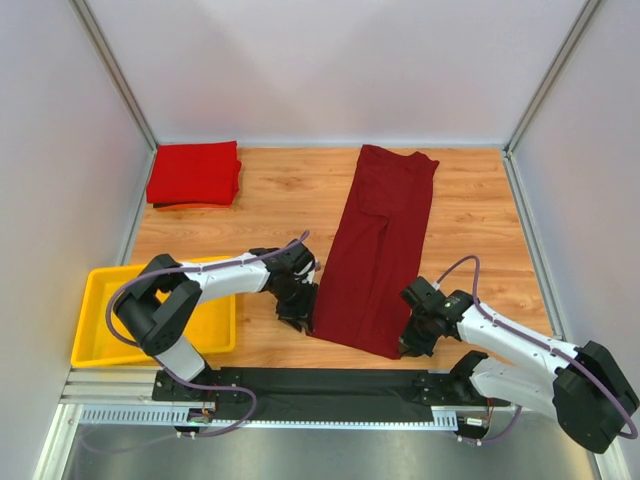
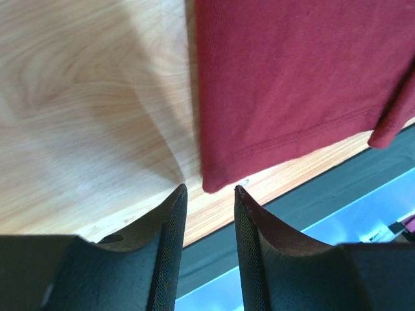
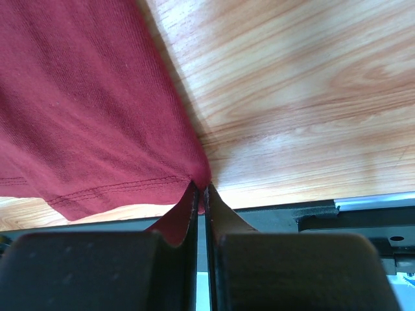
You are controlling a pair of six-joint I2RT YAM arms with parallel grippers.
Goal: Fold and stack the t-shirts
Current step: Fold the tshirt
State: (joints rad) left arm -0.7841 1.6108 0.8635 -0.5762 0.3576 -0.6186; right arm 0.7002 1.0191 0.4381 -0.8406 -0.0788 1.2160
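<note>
Light wood tabletop [image 1: 290, 190], boxed in by white walls [image 1: 320, 70], is what we are looking down on from above. A dark maroon t-shirt [image 1: 380, 250] is lying as a long narrow strip, running at a slight slant from the far edge towards the near edge. A brighter red t-shirt [image 1: 195, 172] is sitting folded in the far left corner, well apart from it. A yellow tray [image 1: 92, 330] is resting at the near left edge.

We are seeing the left gripper [image 2: 211, 189] hovering at the maroon shirt's near left corner, jaws parted by a narrow gap and holding nothing, the corner lying just ahead of the gap. The right gripper [image 3: 201, 188] is pinching the near right corner of the hem, jaws pressed together on the cloth.
</note>
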